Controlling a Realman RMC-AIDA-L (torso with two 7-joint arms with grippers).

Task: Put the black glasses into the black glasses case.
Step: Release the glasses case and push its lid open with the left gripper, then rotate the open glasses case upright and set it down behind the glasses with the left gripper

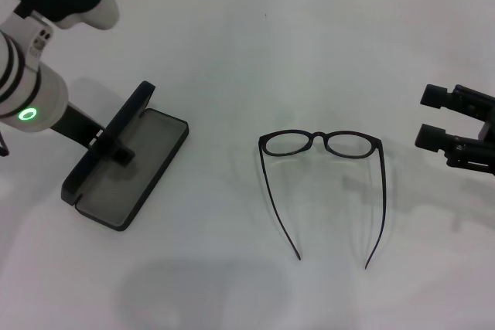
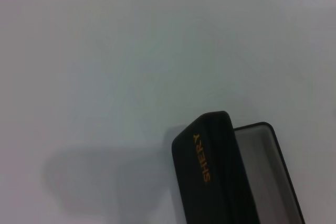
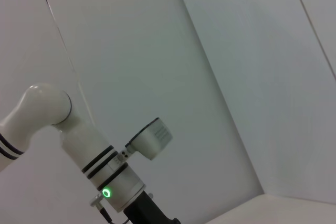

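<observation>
The black glasses case [image 1: 133, 177] lies open at the left of the white table, grey lining up, its lid [image 1: 128, 110] raised nearly upright. My left gripper [image 1: 110, 147] is shut on the lid's edge, one finger inside and one behind it. The left wrist view shows the lid with orange lettering [image 2: 202, 158] and the grey lining [image 2: 262, 174]. The black glasses [image 1: 321, 138] lie flat in the middle of the table, temple arms unfolded and pointing toward me. My right gripper [image 1: 431, 117] is open and empty at the right edge, to the right of the glasses.
The white table [image 1: 247, 44] runs back to a white wall. The right wrist view shows only the wall and my left arm [image 3: 105, 174] farther off.
</observation>
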